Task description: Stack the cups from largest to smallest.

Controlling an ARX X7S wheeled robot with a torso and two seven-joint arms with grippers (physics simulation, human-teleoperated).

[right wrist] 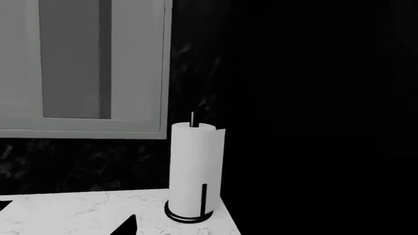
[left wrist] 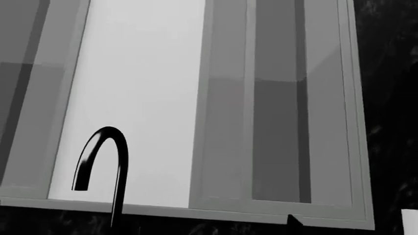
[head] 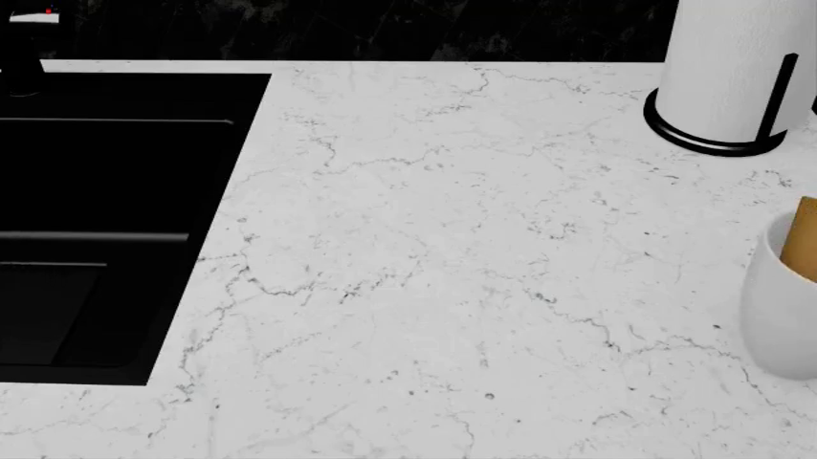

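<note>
The white cup (head: 782, 306) stands at the right edge of the head view on the marble counter, cut off by the frame. A tan sliver, a wooden utensil, shows at its rim; I cannot tell if it sits inside the cup or behind it. Neither gripper shows in the head view. In the left wrist view only one dark fingertip (left wrist: 294, 221) of the left gripper (left wrist: 209, 231) shows, set wide of centre. In the right wrist view one fingertip (right wrist: 126, 226) of the right gripper (right wrist: 200, 231) shows above the counter. Both look open and hold nothing.
A black sink (head: 115, 220) takes up the counter's left, with a black faucet (left wrist: 104, 166) before a window (left wrist: 196, 98). The paper-towel roll (head: 734, 67) on a black-ringed stand is at the back right, also in the right wrist view (right wrist: 195, 169). A dark backsplash runs behind.
</note>
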